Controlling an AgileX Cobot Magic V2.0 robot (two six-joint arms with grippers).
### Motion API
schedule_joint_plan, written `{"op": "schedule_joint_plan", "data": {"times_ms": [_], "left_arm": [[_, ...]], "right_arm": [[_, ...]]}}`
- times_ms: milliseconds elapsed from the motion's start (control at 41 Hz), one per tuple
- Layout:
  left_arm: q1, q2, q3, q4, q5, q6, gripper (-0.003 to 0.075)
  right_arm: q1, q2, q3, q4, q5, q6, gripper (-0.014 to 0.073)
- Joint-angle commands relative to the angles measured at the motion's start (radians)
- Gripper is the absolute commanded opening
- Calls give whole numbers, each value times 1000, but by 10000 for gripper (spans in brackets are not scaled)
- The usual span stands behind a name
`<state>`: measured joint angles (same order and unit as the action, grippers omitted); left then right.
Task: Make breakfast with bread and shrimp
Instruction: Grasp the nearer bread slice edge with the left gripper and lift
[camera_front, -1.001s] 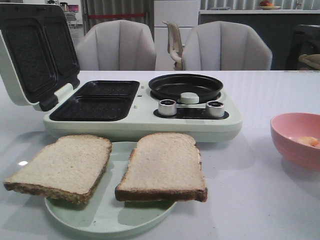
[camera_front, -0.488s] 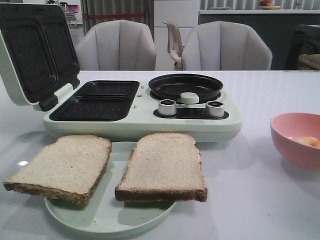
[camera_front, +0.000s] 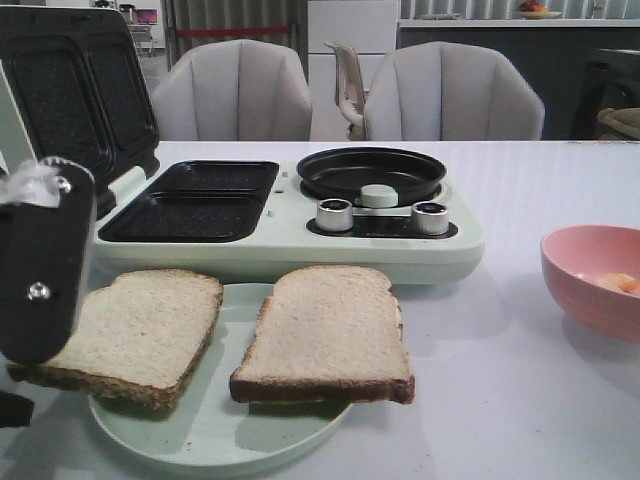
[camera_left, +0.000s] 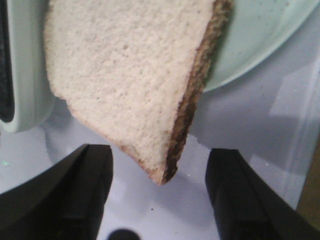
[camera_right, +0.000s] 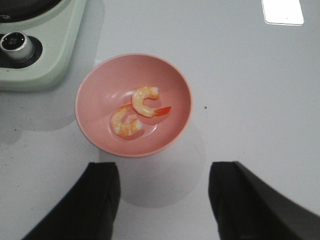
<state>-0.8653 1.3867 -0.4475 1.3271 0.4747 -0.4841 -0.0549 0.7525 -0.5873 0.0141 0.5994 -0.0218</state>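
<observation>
Over the plate's left bread, the left gripper hangs.
Its fingers are wide apart, touching nothing; the right gripper gapes above shrimp.

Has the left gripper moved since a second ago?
Yes. The left gripper, absent from the earlier front views, now stands at the left edge beside the left bread slice.

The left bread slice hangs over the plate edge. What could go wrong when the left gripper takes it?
The left bread slice overhangs the plate, so a push from the open left gripper may tip or slide it onto the table. Soft bread may also tear or crush when pinched at its corner.
</observation>
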Motion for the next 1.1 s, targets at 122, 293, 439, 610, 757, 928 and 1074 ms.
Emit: {"op": "schedule_joint_plan", "data": {"times_ms": [122,293,439,610,757,928,1074], "left_arm": [[-8,78,-24,260,47,-273,445],[-8,134,-26,363,93,-363,445],[-8,154,-26,414,145,-441,424],[-18,154,-26,418,151,-471,301],[-29,154,-26,408,151,-471,197],[-60,154,-26,398,192,-471,97],[-107,124,-26,343,307,-471,101]], "right_arm": [[0,2,-34,0,-74,-5,505],[0,2,-34,0,-74,-5,505],[0,2,-34,0,-74,-5,505],[0,2,-34,0,-74,-5,505],[0,2,-34,0,-74,-5,505],[0,2,-34,0,-74,-5,505],[0,2,-34,0,-74,-5,505]]}}
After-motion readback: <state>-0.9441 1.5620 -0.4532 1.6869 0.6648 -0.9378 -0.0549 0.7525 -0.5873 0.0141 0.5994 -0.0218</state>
